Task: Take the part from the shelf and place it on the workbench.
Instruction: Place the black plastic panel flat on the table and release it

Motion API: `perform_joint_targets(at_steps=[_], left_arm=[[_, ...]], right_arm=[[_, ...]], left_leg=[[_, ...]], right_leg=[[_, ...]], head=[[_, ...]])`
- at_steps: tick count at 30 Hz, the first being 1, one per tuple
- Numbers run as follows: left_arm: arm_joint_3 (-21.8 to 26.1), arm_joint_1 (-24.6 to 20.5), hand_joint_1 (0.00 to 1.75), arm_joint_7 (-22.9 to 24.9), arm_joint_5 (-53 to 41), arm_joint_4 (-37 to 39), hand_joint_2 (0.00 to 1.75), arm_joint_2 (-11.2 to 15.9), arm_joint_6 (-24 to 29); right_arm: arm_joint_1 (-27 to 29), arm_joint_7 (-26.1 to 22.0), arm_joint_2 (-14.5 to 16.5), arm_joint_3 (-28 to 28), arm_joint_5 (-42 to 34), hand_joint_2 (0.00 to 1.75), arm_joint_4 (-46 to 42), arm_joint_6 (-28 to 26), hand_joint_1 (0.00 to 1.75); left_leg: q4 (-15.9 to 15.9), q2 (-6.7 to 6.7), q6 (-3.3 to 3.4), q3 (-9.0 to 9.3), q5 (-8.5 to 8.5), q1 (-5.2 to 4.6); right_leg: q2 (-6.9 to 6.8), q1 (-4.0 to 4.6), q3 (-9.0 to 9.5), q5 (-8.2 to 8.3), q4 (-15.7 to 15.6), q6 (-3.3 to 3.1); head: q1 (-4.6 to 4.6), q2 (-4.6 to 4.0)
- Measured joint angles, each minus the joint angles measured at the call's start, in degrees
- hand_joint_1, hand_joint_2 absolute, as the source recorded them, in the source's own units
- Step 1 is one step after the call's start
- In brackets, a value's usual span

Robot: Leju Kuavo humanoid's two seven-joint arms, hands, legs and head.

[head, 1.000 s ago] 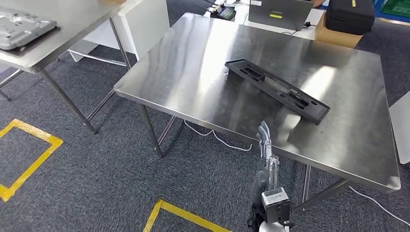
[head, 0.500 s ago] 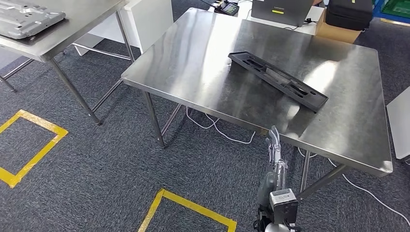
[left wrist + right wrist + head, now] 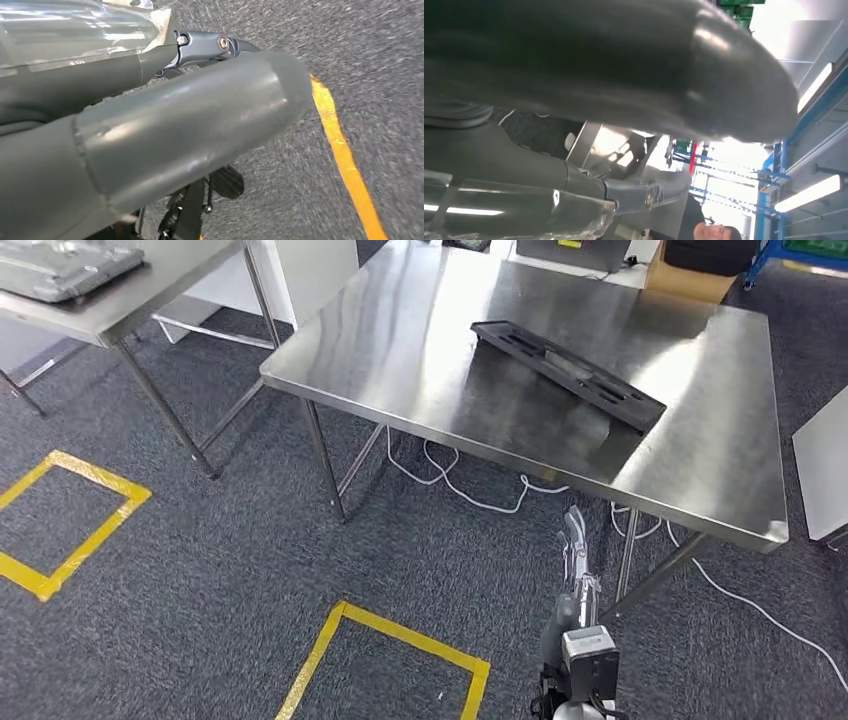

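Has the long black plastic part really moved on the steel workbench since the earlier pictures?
No. The long black plastic part lies at the same spot and angle on the steel workbench; the whole scene has shifted, so the camera moved.

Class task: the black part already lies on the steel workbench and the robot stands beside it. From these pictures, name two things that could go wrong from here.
1. The right hand is raised higher than the workbench top, in front of its edge; lowering or turning might knock it against the rim.
2. White cables trail on the carpet under the workbench; a step that way could snag a foot.
The black part looks safely away from the edges.
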Motion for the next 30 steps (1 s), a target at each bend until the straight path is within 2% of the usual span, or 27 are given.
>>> perform_joint_targets(at_steps=[1, 2, 3, 5, 6, 7, 8, 9, 10, 12, 13, 14, 16, 18, 19, 20, 22, 23, 24, 25, 26, 27, 28, 29, 30], left_arm=[[0.0, 0.0, 0.0, -0.1, 0.2, 0.0, 0.0, 0.0, 0.3], [0.1, 0.0, 0.0, -0.1, 0.4, 0.0, 0.0, 0.0, 0.5], [0.1, 0.0, 0.0, -0.2, 0.6, 0.0, 0.0, 0.0, 0.6], [0.1, 0.0, 0.0, -0.4, 1.0, 0.0, 0.0, -0.1, 0.7], [0.2, 0.0, 0.0, -0.6, 1.2, 0.0, 0.0, -0.2, 0.7], [0.3, 0.0, 0.0, -0.9, 1.4, 0.0, 0.0, -0.2, 0.7], [0.3, 0.0, 0.0, -1.2, 1.5, 0.0, 0.0, -0.2, 0.6], [0.4, 0.0, 0.0, -1.5, 1.7, 0.0, 0.0, -0.2, 0.4], [0.4, 0.0, 0.0, -1.8, 1.7, 0.0, 0.0, -0.2, 0.1], [0.4, 0.0, 0.0, -2.1, 1.7, -0.1, 0.0, -0.2, -0.7], [0.4, 0.1, 0.0, -2.2, 1.4, -0.2, 0.0, -0.2, -1.2], [0.4, 0.1, 0.0, -2.2, 1.1, -0.2, 0.0, -0.2, -1.6], [0.3, 0.2, 0.0, -2.2, 0.2, -0.4, 0.0, -0.2, -2.7], [0.1, 0.3, 0.0, -2.1, -0.7, -0.5, 0.0, -0.1, -3.6], [0.0, 0.4, 0.0, -2.1, -1.1, -0.6, 0.0, -0.1, -3.9], [-0.2, 0.5, 0.0, -2.1, -1.5, -0.6, 0.0, -0.1, -4.2], [-0.5, 0.6, 0.0, -2.1, -2.1, -0.8, 0.0, 0.0, -4.4], [-0.7, 0.7, 0.0, -2.2, -2.3, -0.8, 0.0, 0.1, -4.5], [-0.9, 0.7, 0.0, -2.1, -2.5, -0.9, 0.0, 0.1, -4.4], [-1.1, 0.8, 0.0, -2.1, -2.7, -0.9, 0.0, 0.2, -4.2], [-1.2, 0.8, 0.0, -1.9, -2.8, -0.9, 0.0, 0.2, -4.1], [-1.3, 0.8, 0.0, -1.8, -3.0, -0.9, 0.0, 0.2, -4.0], [-1.4, 0.8, 0.0, -1.6, -3.1, -0.9, 0.0, 0.2, -4.0], [-1.5, 0.8, 0.0, -1.5, -3.1, -0.9, 0.0, 0.2, -4.0], [-1.5, 0.9, 0.0, -1.4, -3.2, -0.9, 0.0, 0.2, -4.0]], right_arm=[[-0.1, 0.0, 0.0, 0.0, 0.0, 0.0, 0.3, 0.3, 0.0], [-0.2, 0.0, 0.1, 0.0, 0.0, 0.0, 0.5, 0.5, 0.0], [-0.3, 0.0, 0.1, -0.1, 0.0, 0.0, 0.8, 0.8, 0.0], [-0.4, -0.3, 0.1, -0.1, -0.1, 0.0, 1.4, 1.1, 0.0], [-0.3, -0.5, 0.1, -0.1, -0.2, 0.0, 1.7, 1.2, 0.0], [0.0, -0.8, 0.0, -0.1, -0.3, 0.0, 2.0, 1.3, 0.0], [0.3, -1.0, 0.0, -0.1, -0.4, 0.0, 2.2, 1.4, 0.0], [0.8, -1.1, 0.0, -0.1, -0.3, 0.0, 2.2, 1.4, 0.0], [1.2, -1.0, 0.0, -0.1, -0.2, 0.0, 2.2, 1.4, 0.0], [1.8, -0.6, 0.1, -0.1, 0.2, 0.0, 1.8, 1.1, 0.0], [2.0, -0.4, 0.1, -0.1, 0.4, 0.0, 1.4, 0.8, 0.0], [2.1, -0.1, 0.1, -0.1, 0.4, 0.0, 1.0, 0.5, 0.0], [2.6, 0.2, 0.1, -0.2, 0.5, 0.0, 0.2, -0.3, 0.0], [3.9, 0.4, -0.1, -0.5, 0.4, 0.0, -1.0, -1.3, 0.0], [4.8, 0.4, -0.2, -0.8, 0.2, 0.0, -1.6, -1.9, 0.0], [5.6, 0.4, -0.4, -1.1, 0.0, 0.0, -2.2, -2.4, 0.0], [7.0, 0.3, -0.9, -1.6, -0.7, 0.0, -3.1, -3.2, 0.0], [7.7, 0.2, -1.1, -1.8, -1.0, 0.0, -3.4, -3.5, 0.0], [8.3, 0.1, -1.4, -2.0, -1.4, 0.0, -3.7, -3.8, 0.0], [8.9, 0.0, -1.6, -2.1, -1.7, 0.0, -4.0, -4.1, 0.0], [9.3, 0.0, -1.8, -2.2, -1.9, 0.0, -4.2, -4.4, 0.0], [9.6, 0.0, -2.0, -2.3, -2.1, 0.0, -4.4, -4.6, 0.0], [9.8, 0.0, -2.1, -2.5, -2.4, 0.0, -4.6, -4.7, 0.0], [9.9, 0.0, -2.2, -2.6, -2.6, 0.0, -4.7, -4.8, 0.0], [10.0, -0.1, -2.3, -2.7, -2.8, 0.0, -4.9, -4.9, 0.0]], left_leg=[[0.1, 0.01, -0.23, -0.1, 0.04, 0.15], [0.7, -0.02, -0.46, -0.42, -1.0, 0.34], [2.2, -0.06, -0.73, -0.9, -3.18, 0.53], [8.2, -0.18, -1.26, -2.29, -9.71, 0.75], [12.0, -0.22, -1.47, -2.94, -12.15, 0.8], [15.3, -0.24, -1.64, -3.24, -13.19, 0.85], [17.1, -0.24, -1.73, -2.88, -12.84, 0.91], [16.9, -0.23, -1.75, -1.57, -11.55, 0.97], [14.2, -0.23, -1.7, 0.92, -10.0, 1.06], [7.0, -0.36, -1.54, 6.18, -8.81, 1.11], [4.3, -0.47, -1.45, 7.91, -8.97, 1.04], [3.0, -0.58, -1.37, 8.46, -9.36, 0.88], [2.1, -0.64, -1.17, 8.38, -9.5, 0.57], [1.4, -0.53, -0.33, 7.8, -8.99, 0.65], [1.0, -0.47, 0.31, 7.3, -8.5, 0.69], [0.9, -0.43, 0.96, 6.63, -7.89, 0.68], [0.8, -0.37, 1.66, 5.03, -6.79, 0.32], [0.8, -0.35, 1.77, 4.18, -6.21, 0.15], [0.8, -0.31, 1.82, 3.3, -5.62, 0.02], [0.8, -0.27, 1.79, 2.45, -4.97, -0.09], [0.9, -0.23, 1.69, 1.63, -4.28, -0.19], [0.9, -0.19, 1.55, 0.97, -3.63, -0.24], [0.9, -0.2, 1.34, 0.48, -3.06, -0.37], [1.0, -0.18, 1.08, 0.23, -2.54, -0.46], [1.0, -0.14, 0.82, 0.18, -2.08, -0.53]], right_leg=[[-0.09, -0.29, -0.47, 0.36, 0.3, -0.4], [-0.22, -0.52, -0.88, 0.82, 0.4, -0.97], [-0.38, -0.75, -1.39, 1.38, 0.4, -1.6], [-0.63, -0.7, -2.54, 2.59, 0.5, -2.41], [-0.72, -0.62, -3.18, 3.14, 0.6, -2.49], [-0.8, -0.56, -3.81, 3.66, 0.8, -2.41], [-0.86, -0.53, -4.5, 4.1, 1.0, -2.28], [-0.9, -0.55, -5.16, 4.45, 1.4, -2.09], [-0.92, -0.61, -5.82, 4.68, 1.8, -1.92], [-0.92, -0.56, -6.97, 4.9, 2.8, -1.61], [-0.92, -0.45, -7.43, 5.05, 3.1, -1.38], [-0.92, -0.34, -7.8, 5.27, 3.4, -1.04], [-0.93, -0.31, -8.46, 5.9, 3.5, -0.11], [-0.84, -0.19, -9.28, 5.59, 4.1, 0.56], [-0.72, -0.12, -10.0, 4.37, 5.3, 0.52], [-0.57, -0.1, -10.92, 2.37, 7.5, 0.25], [-0.32, -0.2, -13.15, -2.25, 14.3, -0.36], [-0.26, -0.23, -13.93, -3.47, 17.7, -0.27], [-0.23, -0.22, -14.19, -3.45, 20.0, 0.13], [-0.21, -0.2, -13.64, -2.19, 20.6, 0.74], [-0.2, -0.16, -12.0, -0.29, 19.0, 1.24], [-0.19, -0.08, -9.39, 1.17, 15.6, 1.37], [-0.2, 0.12, -5.89, 1.57, 10.8, 1.05], [-0.2, 0.37, -2.91, 1.07, 6.0, 0.47], [-0.19, 0.62, -0.81, 0.16, 2.4, -0.15]], head=[[-0.16, 0.0], [-0.25, 0.0], [-0.32, 0.0], [-0.37, 0.0], [-0.39, 0.0], [-0.37, 0.0], [-0.37, 0.0], [-0.38, 0.0], [-0.39, 0.0], [-0.42, 0.0], [-0.37, 0.0], [-0.36, 0.0], [-0.34, 0.0], [-0.3, 0.0], [-0.17, 0.0], [-0.05, 0.0], [0.1, 0.0], [0.11, 0.0], [0.11, 0.0], [0.14, 0.0], [0.14, 0.0], [0.15, 0.0], [0.16, 0.0], [0.11, 0.0], [0.06, 0.0]])
